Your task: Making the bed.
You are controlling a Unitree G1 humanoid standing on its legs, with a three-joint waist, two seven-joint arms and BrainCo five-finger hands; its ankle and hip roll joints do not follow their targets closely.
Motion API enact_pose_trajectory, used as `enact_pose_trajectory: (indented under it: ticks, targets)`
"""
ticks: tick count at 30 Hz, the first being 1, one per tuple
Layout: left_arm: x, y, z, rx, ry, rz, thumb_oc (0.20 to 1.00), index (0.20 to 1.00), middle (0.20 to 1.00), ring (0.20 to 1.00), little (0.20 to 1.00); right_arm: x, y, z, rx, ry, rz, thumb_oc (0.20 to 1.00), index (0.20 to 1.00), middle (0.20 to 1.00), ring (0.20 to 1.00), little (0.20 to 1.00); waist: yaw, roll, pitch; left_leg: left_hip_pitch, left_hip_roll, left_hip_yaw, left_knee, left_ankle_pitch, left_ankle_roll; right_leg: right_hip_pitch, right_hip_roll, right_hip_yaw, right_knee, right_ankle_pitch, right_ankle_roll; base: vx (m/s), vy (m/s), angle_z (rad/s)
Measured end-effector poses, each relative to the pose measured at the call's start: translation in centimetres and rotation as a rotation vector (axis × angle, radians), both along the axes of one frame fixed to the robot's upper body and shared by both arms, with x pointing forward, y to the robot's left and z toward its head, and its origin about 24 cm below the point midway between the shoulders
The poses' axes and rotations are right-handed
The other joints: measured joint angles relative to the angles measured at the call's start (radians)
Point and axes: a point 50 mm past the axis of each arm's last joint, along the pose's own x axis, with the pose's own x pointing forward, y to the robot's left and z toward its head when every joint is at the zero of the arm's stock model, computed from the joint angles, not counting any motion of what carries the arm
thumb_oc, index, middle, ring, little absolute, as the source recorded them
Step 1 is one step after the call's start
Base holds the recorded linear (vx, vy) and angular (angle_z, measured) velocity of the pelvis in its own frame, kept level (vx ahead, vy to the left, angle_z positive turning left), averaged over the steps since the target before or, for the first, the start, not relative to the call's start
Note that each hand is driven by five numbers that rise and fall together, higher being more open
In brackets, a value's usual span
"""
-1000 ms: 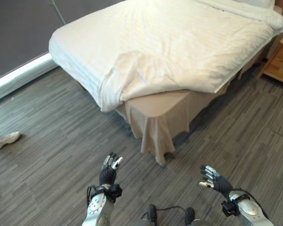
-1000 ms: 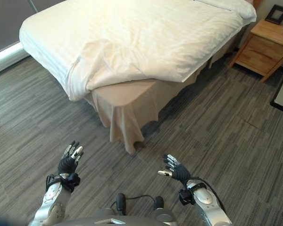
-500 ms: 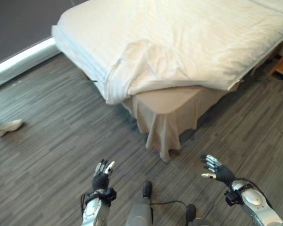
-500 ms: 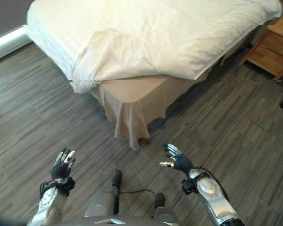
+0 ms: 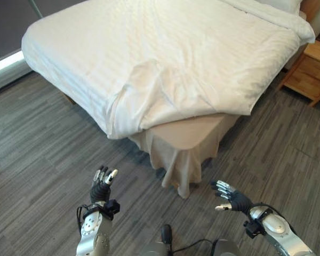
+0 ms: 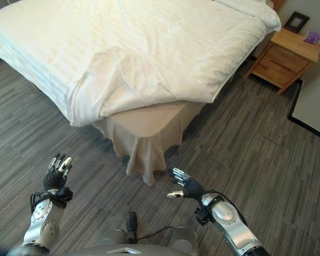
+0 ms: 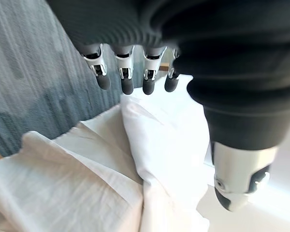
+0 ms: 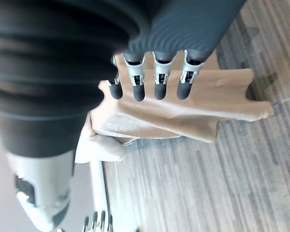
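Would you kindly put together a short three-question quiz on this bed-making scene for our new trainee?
1. True or false: the white duvet fully covers the bed's near corner.
2. Which stands beside the bed: A) a wooden nightstand, B) a laundry basket, C) a chair?
3. Fill in: both the left hand and the right hand are ___ and hold nothing.

Key
1. False: the duvet is pulled back there, leaving the mattress corner and beige bed skirt bare.
2. A.
3. Open: fingers straight, above the floor, short of the bed.
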Motion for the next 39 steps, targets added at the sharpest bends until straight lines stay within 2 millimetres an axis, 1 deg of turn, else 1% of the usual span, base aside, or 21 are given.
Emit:
enact_pose_trajectory:
  ticks: [2, 3, 4, 5, 6, 7, 8, 10, 14, 15, 17, 18, 20, 21, 25, 27, 32, 33, 35, 36, 39]
  targets:
    - [-0.3, -0.4, -0.5, -0.005, 0.023, -0.017, 1.0, 1.0, 1.0, 1.0, 1.0, -0.1, -0.5, -0.2, -0.011, 0.01, -0.017, 1.0, 1.0, 1.0, 1.0, 1.0, -0.007, 0.006, 0.003, 0.002, 0.01, -0.026, -0.013, 0.003, -0.004, 0.025, 0.016, 0.032, -0.219, 0.021, 0.009, 0.16, -0.072, 0.19]
    - [-0.3, -0.6, -0.7, -0.009, 0.03, -0.024, 1.0, 1.0, 1.0, 1.0, 1.0, -0.1, -0.6, -0.4, -0.016, 0.019, -0.02, 1.0, 1.0, 1.0, 1.0, 1.0, -0.011, 0.006, 0.003, 0.011, 0.014, -0.041, -0.026, 0.001, -0.004, 0.024, 0.028, 0.043, -0.269, 0.035, 0.003, 0.21, -0.107, 0.55]
    - [-0.3, -0.9, -1.1, -0.015, 0.046, -0.036, 1.0, 1.0, 1.0, 1.0, 1.0, -0.3, -0.3, -0.6, -0.017, 0.032, -0.005, 1.0, 1.0, 1.0, 1.0, 1.0, -0.03, 0.002, 0.001, 0.021, 0.021, -0.075, -0.027, -0.002, -0.011, 0.041, 0.074, 0.106, -0.365, 0.074, 0.003, 0.18, -0.139, 0.71]
    - [-0.3, -1.0, -1.1, -0.015, 0.049, -0.044, 1.0, 1.0, 1.0, 1.0, 1.0, -0.4, 0.2, -0.7, -0.018, 0.035, 0.019, 1.0, 1.0, 1.0, 1.0, 1.0, -0.035, -0.02, -0.001, 0.037, 0.019, -0.096, -0.028, -0.01, -0.042, 0.045, 0.111, 0.138, -0.385, 0.104, 0.002, 0.16, -0.165, 0.99]
    - [-0.8, -0.8, -1.3, -0.009, 0.059, -0.042, 1.0, 1.0, 1.0, 1.0, 1.0, -1.0, 0.7, -1.1, -0.016, 0.056, 0.04, 1.0, 1.0, 1.0, 1.0, 1.0, -0.038, -0.061, -0.014, 0.057, 0.001, -0.125, -0.032, -0.023, -0.076, 0.078, 0.118, 0.142, -0.379, 0.084, 0.002, 0.19, -0.289, 1.11]
    - [-1.5, -2.2, -2.3, -0.068, 0.08, -0.033, 1.0, 1.0, 1.0, 1.0, 1.0, -1.2, 0.3, -1.1, -0.078, 0.058, 0.097, 1.0, 1.0, 1.0, 1.0, 1.0, -0.026, -0.041, -0.049, 0.083, 0.049, -0.156, -0.032, -0.036, -0.122, 0.127, 0.17, 0.108, -0.382, 0.052, -0.025, 0.15, -0.269, 0.93]
    - [-1.9, -2.6, -2.6, -0.086, 0.086, -0.03, 1.0, 1.0, 1.0, 1.0, 1.0, -0.6, 0.0, -0.8, -0.093, 0.041, 0.101, 1.0, 1.0, 1.0, 1.0, 1.0, -0.019, -0.02, -0.058, 0.088, 0.072, -0.161, -0.028, -0.031, -0.138, 0.138, 0.194, 0.092, -0.382, 0.053, -0.044, 0.13, -0.244, 0.61]
    - [-2.6, -3.0, -3.0, -0.12, 0.097, -0.009, 1.0, 1.0, 1.0, 1.0, 1.0, 0.4, -0.6, 0.0, -0.111, 0.002, 0.084, 1.0, 1.0, 1.0, 1.0, 1.0, -0.005, 0.004, -0.07, 0.093, 0.106, -0.169, -0.026, -0.033, -0.141, 0.142, 0.231, 0.077, -0.38, 0.046, -0.069, 0.05, -0.114, 0.12]
    - [-2.8, -3.2, -3.0, -0.122, 0.098, -0.019, 1.0, 1.0, 1.0, 1.0, 1.0, 1.2, -2.0, 0.8, -0.128, -0.034, 0.022, 1.0, 1.0, 1.0, 1.0, 1.0, -0.002, 0.012, -0.071, 0.086, 0.137, -0.177, -0.027, -0.033, -0.141, 0.143, 0.263, 0.057, -0.379, 0.049, -0.093, 0.04, -0.068, 0.1]
    - [-2.2, -2.6, -2.3, -0.101, 0.076, -0.013, 1.0, 1.0, 1.0, 1.0, 1.0, -0.6, -2.5, -0.6, -0.084, 0.033, -0.065, 1.0, 1.0, 1.0, 1.0, 1.0, -0.026, 0.041, -0.072, 0.104, 0.114, -0.18, -0.026, -0.041, -0.169, 0.163, 0.231, 0.049, -0.384, 0.039, -0.09, 0.04, -0.076, 0.04]
    - [-2.2, -1.4, -1.5, -0.103, 0.032, 0.109, 1.0, 1.0, 1.0, 1.0, 1.0, 0.0, -5.3, -0.9, 0.218, -0.007, -0.594, 1.0, 1.0, 1.0, 1.0, 1.0, -0.014, 0.035, -0.069, 0.105, 0.119, -0.186, -0.026, -0.039, -0.168, 0.169, 0.236, 0.041, -0.384, 0.042, -0.093, 0.06, -0.099, 0.08]
    - [-2.3, -0.7, -1.4, -0.096, 0.029, 0.152, 1.0, 1.0, 1.0, 1.0, 1.0, 0.1, -6.5, -1.0, 0.28, -0.023, -0.751, 1.0, 1.0, 1.0, 1.0, 1.0, -0.009, 0.033, -0.071, 0.107, 0.117, -0.187, -0.026, -0.039, -0.167, 0.173, 0.239, 0.04, -0.385, 0.041, -0.094, 0.09, -0.093, 0.06]
    - [-2.5, 0.1, -1.1, -0.084, 0.023, 0.193, 1.0, 1.0, 1.0, 1.0, 1.0, 0.0, -9.3, -1.0, 0.279, -0.039, -0.916, 1.0, 1.0, 1.0, 1.0, 1.0, -0.001, 0.035, -0.072, 0.105, 0.122, -0.198, -0.026, -0.04, -0.168, 0.179, 0.239, 0.031, -0.385, 0.036, -0.088, 0.07, -0.013, 0.2]
    - [-2.4, 0.6, -0.9, -0.082, 0.013, 0.211, 1.0, 1.0, 1.0, 1.0, 1.0, -1.3, -12.9, -1.5, 0.223, -0.032, -1.082, 1.0, 1.0, 1.0, 1.0, 1.0, 0.011, 0.032, -0.073, 0.101, 0.117, -0.228, -0.026, -0.039, -0.17, 0.184, 0.236, 0.01, -0.384, 0.024, -0.087, 0.05, 0.012, 0.37]
    - [-2.7, 0.8, -0.9, -0.076, 0.021, 0.209, 1.0, 1.0, 1.0, 1.0, 1.0, -2.2, -14.0, -3.1, 0.141, 0.06, -1.124, 1.0, 1.0, 1.0, 1.0, 1.0, 0.014, 0.023, -0.072, 0.086, 0.114, -0.266, -0.025, -0.034, -0.176, 0.198, 0.231, -0.03, -0.385, 0.016, -0.086, 0.03, 0.019, 0.3]
    - [-2.9, 1.4, -0.8, -0.054, 0.03, 0.204, 1.0, 1.0, 1.0, 1.0, 1.0, -1.1, -14.9, -2.8, 0.074, 0.076, -1.097, 1.0, 1.0, 1.0, 1.0, 1.0, 0.033, 0.015, -0.067, 0.083, 0.111, -0.269, -0.025, -0.034, -0.176, 0.196, 0.228, -0.034, -0.385, 0.017, -0.086, 0.01, 0.035, 0.13]
    - [-3.2, 2.5, -0.3, -0.006, 0.036, 0.195, 1.0, 1.0, 1.0, 1.0, 1.0, 2.5, -18.3, 1.9, -0.063, -0.076, -1.084, 1.0, 1.0, 1.0, 1.0, 1.0, 0.062, -0.014, -0.06, 0.064, 0.104, -0.293, -0.021, -0.028, -0.177, 0.189, 0.221, -0.051, -0.384, 0.022, -0.09, -0.01, 0.031, 0.15]
    - [-3.6, 2.9, -0.3, 0.009, 0.049, 0.186, 1.0, 1.0, 1.0, 1.0, 1.0, 4.8, -18.9, 4.0, -0.137, -0.137, -1.044, 1.0, 1.0, 1.0, 1.0, 1.0, 0.071, -0.032, -0.054, 0.053, 0.102, -0.297, -0.016, -0.028, -0.177, 0.187, 0.22, -0.06, -0.384, 0.024, -0.092, -0.07, 0.019, 0.09]
    - [-3.7, 2.8, -0.5, 0.016, 0.06, 0.156, 1.0, 1.0, 1.0, 1.0, 1.0, 6.9, -19.7, 6.1, -0.288, -0.165, -0.972, 1.0, 1.0, 1.0, 1.0, 1.0, 0.089, -0.043, -0.049, 0.043, 0.1, -0.304, -0.015, -0.028, -0.177, 0.179, 0.219, -0.069, -0.384, 0.029, -0.091, -0.09, 0.007, 0.08]
    - [-3.5, 2.0, -0.7, 0.01, 0.065, 0.108, 1.0, 1.0, 1.0, 1.0, 1.0, 9.0, -20.8, 8.5, -0.469, -0.174, -0.926, 1.0, 1.0, 1.0, 1.0, 1.0, 0.093, -0.052, -0.045, 0.02, 0.094, -0.312, 0.0, -0.027, -0.177, 0.163, 0.218, -0.071, -0.381, 0.037, -0.088, -0.12, 0.01, 0.12]
    - [-3.2, 0.4, -1.3, -0.004, 0.09, 0.012, 1.0, 1.0, 1.0, 1.0, 1.0, 12.8, -21.2, 13.0, -0.631, -0.211, -0.938, 1.0, 1.0, 1.0, 1.0, 1.0, 0.12, -0.068, -0.037, -0.03, 0.087, -0.321, 0.02, -0.025, -0.179, 0.127, 0.213, -0.079, -0.38, 0.048, -0.092, -0.09, 0.004, 0.11]
